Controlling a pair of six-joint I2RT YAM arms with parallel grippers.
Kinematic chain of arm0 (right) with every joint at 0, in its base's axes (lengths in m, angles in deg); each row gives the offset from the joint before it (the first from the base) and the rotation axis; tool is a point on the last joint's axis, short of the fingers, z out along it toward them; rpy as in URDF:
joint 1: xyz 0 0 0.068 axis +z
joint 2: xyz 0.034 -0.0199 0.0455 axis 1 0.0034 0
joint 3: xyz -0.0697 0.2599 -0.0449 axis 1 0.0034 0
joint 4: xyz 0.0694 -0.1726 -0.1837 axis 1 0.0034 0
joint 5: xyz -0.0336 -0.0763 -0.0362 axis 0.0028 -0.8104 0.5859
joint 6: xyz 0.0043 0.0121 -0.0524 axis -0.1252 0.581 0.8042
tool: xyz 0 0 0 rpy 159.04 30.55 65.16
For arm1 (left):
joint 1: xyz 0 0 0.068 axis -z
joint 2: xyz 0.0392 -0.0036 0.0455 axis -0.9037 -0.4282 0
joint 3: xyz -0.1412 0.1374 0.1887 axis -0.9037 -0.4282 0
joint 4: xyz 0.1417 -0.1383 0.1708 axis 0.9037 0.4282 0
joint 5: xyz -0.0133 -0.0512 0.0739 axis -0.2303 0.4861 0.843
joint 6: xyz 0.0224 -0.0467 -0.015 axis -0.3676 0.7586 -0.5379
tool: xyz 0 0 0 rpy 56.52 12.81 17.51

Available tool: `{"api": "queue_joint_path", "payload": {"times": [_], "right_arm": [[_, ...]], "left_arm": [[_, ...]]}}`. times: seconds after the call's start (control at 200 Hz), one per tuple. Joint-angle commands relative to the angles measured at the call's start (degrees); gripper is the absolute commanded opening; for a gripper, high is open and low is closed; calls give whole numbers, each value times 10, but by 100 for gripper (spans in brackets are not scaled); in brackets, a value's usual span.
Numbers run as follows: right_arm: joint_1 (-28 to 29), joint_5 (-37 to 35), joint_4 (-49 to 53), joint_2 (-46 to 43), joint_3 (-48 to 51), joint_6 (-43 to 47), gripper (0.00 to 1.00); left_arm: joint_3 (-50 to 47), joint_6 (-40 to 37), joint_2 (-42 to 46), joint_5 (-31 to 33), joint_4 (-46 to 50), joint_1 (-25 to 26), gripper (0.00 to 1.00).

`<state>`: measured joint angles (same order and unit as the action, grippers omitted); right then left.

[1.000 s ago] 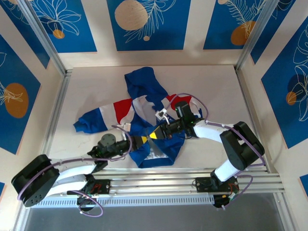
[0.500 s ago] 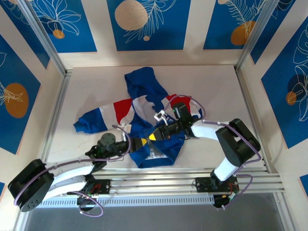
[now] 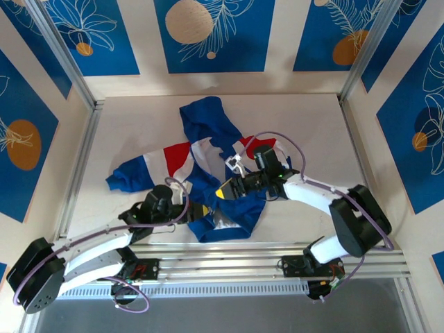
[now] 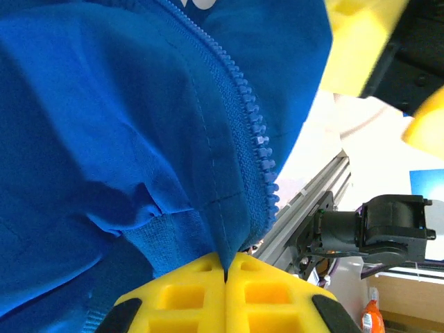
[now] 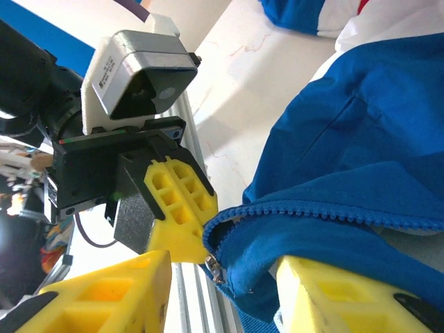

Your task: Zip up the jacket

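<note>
**Jacket** point(image 3: 208, 114): blue w/ red and white panels, spread flat mid-table point(image 3: 312, 125), hood to the far side, hem toward the arm bases.

**Zip teeth** point(image 4: 246, 125): one row running along the open front edge.

**Zip pull** point(image 5: 214, 265): small metal piece at the bottom corner of the front edge.

**L gripper** point(image 4: 225, 267): at the hem, near edge. Jaws pressed together, pinching blue fabric just below the teeth.

**R gripper** point(image 5: 222, 277): close opposite the L gripper. Jaws wide apart, front edge and pull lying between them, not clamped.
</note>
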<state>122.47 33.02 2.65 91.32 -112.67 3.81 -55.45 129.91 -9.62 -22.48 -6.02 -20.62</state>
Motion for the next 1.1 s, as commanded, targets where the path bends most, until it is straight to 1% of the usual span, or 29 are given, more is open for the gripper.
{"api": "queue_joint_path", "payload": {"times": [0.0,0.07,0.215,0.32,0.38,0.48,0.63,0.78,1.09], "right_arm": [[13,-74,75,-44,-5,5,44],[29,-119,99,-66,1,-5,44],[80,-219,141,-98,16,-12,43],[98,-248,133,-123,40,-40,38],[102,-250,118,-139,55,-58,33],[112,-254,98,-160,76,-72,32],[123,-253,87,-161,88,-74,37],[133,-246,68,-145,90,-79,45],[155,-235,46,-79,65,-93,47]], "left_arm": [[34,-18,-10,-7,50,-5,0],[48,-17,-24,-7,57,-4,0],[82,-12,-55,-17,64,-4,0],[98,-7,-67,-23,68,-5,0],[102,-5,-71,-23,68,-4,0],[103,1,-76,-25,65,-5,0],[102,13,-89,-28,50,-4,0],[104,20,-101,-29,40,-3,0],[109,22,-116,-30,31,-2,0]]}}
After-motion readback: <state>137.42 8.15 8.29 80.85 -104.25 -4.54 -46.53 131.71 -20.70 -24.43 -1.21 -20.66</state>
